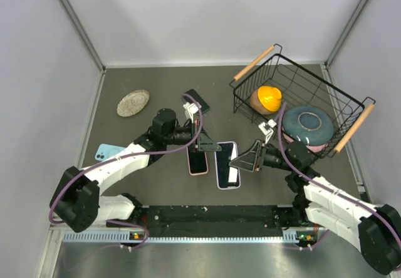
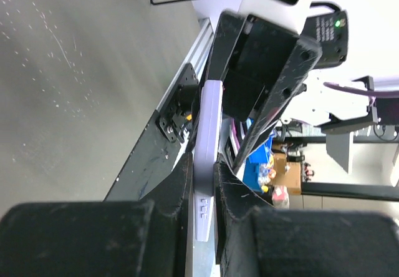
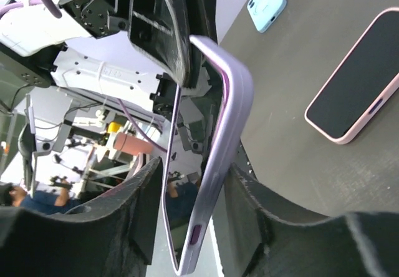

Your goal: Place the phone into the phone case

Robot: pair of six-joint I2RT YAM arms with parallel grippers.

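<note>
A lavender phone case [image 1: 227,168] with a dark screen inside its rim is held off the table by my left gripper. My left gripper [image 1: 210,146] is shut on its far end. In the left wrist view the lavender edge [image 2: 209,115] with its side buttons is pinched between my fingers, gripper [image 2: 202,183]. My right gripper [image 1: 241,163] is closing on its near end. In the right wrist view the case [image 3: 230,121] stands between my fingers, gripper [image 3: 196,177], and they are still closing. A pink-cased phone [image 1: 197,162] lies flat, screen up, just left of it; it also shows in the right wrist view [image 3: 355,80].
A light blue phone [image 1: 109,151] lies at the left, also in the right wrist view [image 3: 267,4]. A dark phone [image 1: 197,99] lies at the back. A wire basket [image 1: 294,71] at the right holds an orange object [image 1: 269,97] and a blue bowl [image 1: 308,124]. A woven disc [image 1: 133,102] lies back left.
</note>
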